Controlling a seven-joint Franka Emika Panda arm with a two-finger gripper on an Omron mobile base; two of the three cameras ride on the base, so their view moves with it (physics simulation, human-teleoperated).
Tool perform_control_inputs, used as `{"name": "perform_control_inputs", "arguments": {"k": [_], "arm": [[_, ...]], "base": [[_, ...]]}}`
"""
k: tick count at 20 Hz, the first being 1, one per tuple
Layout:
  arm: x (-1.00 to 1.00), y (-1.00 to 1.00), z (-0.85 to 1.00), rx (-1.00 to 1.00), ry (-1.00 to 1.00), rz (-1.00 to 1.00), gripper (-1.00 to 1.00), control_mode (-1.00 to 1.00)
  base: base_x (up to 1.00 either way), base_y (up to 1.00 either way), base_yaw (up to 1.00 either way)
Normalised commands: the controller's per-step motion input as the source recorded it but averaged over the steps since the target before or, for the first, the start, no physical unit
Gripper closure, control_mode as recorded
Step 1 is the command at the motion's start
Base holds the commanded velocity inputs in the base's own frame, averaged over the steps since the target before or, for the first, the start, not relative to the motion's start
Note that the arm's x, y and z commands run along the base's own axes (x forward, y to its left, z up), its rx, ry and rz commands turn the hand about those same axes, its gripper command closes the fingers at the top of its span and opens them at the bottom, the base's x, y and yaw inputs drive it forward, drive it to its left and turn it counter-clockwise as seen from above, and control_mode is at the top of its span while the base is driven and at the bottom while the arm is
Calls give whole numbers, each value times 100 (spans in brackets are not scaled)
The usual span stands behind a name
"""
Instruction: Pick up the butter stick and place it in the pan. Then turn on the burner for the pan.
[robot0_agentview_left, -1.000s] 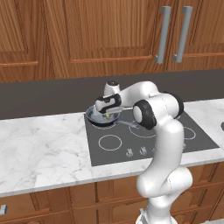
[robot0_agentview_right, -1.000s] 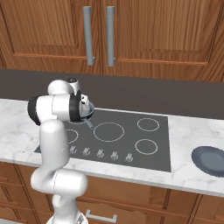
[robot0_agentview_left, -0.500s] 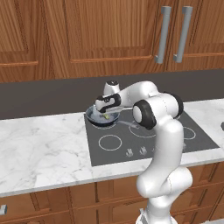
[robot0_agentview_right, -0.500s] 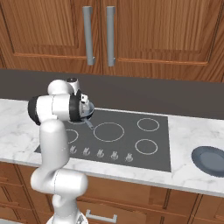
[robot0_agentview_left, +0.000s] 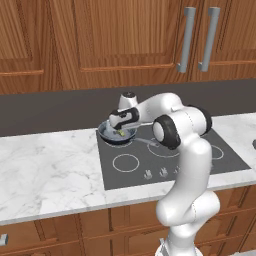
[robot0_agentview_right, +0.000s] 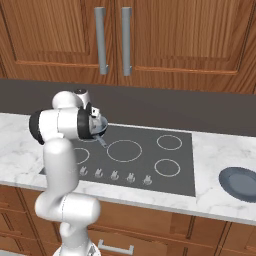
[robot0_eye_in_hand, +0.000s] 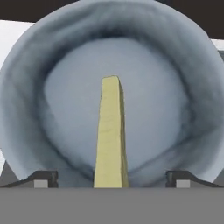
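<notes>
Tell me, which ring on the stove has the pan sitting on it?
The back-left ring, nearest the wall. The pan covers it, with the butter stick inside. The other rings are bare white circles.

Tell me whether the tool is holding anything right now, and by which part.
Nothing is held. The tool is open, its fingertips standing well clear on either side of the butter stick, which sits inside the pan.

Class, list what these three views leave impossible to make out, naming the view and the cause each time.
1. The butter stick's near end: hand view, hidden behind the gripper's grey body.
2. Whether the burner under the pan glows: left base view, covered by the pan.
3. The pan in the right base view: mostly hidden behind the arm.
4. Stove knob markings: too small.
</notes>
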Motion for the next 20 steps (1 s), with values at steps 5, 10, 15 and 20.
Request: {"name": "perform_control_inputs", "arguments": {"k": [5,10,15,20], "arm": [[-39,-3,15,0,-5,0,-100,-100],[-30,-5,15,0,-1,0,-100,-100],[-30,-17,21,0,0,0,-100,-100],[-32,-20,29,0,0,0,-100,-100]], "base": [[0,0,0],[0,0,0],[0,0,0],[0,0,0]]}}
